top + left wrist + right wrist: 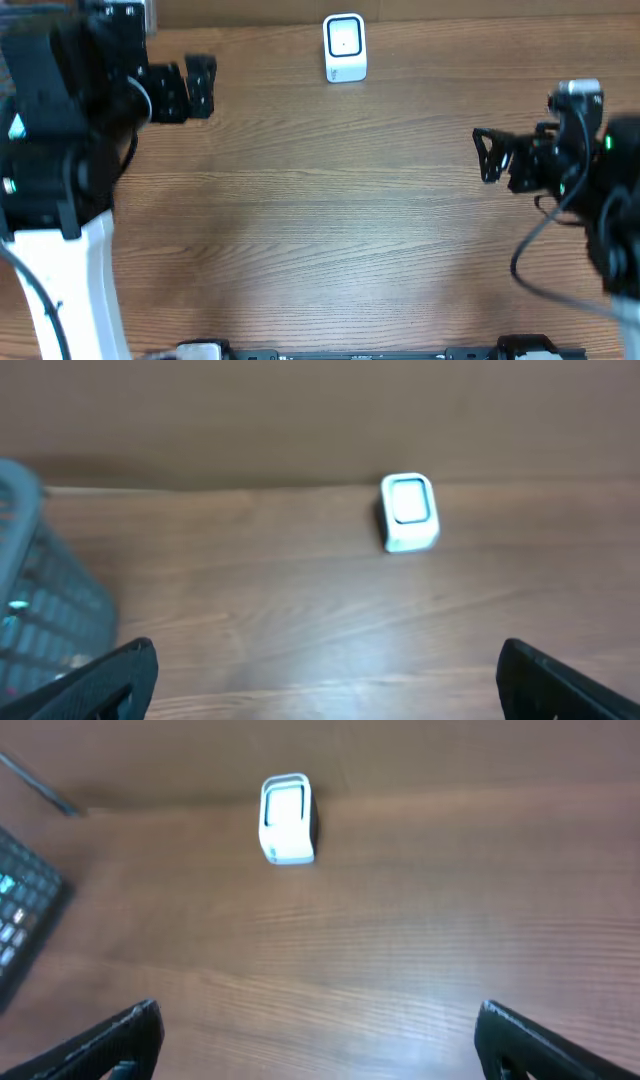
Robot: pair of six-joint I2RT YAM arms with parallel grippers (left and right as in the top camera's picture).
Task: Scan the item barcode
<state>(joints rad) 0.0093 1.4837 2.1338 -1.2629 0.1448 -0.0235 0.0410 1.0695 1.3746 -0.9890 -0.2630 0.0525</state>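
Scanner: the white barcode scanner (345,47) stands at the far edge of the wooden table (320,230), roughly midway between the two arms, with nothing touching it.

Left gripper: the left gripper (208,88) sits in the far-left part of the overhead view, almost level with the scanner and well apart from it. The jaws are spread wide and nothing is between them (released, plain as day).

Left wrist view: the dark fingers (120,675) sit in the bottom corners with only bare wood between them. The scanner (409,512) is ahead, right of centre, close to the brown back wall.

Basket: a grey-blue mesh basket (40,600) is at the left edge of the left wrist view, blurred.

Right gripper: the right gripper (483,157) is on the right side at mid-depth, pointing toward the table's centre. Its jaws are wide apart and it grasps nothing.

Right wrist view: the fingers (125,1035) frame open tabletop, and the scanner (287,818) lies ahead, left of centre, well clear of the fingertips.

Left edge, right wrist view: a dark grid-patterned object (20,915) pokes in, too cropped to tell what it is.
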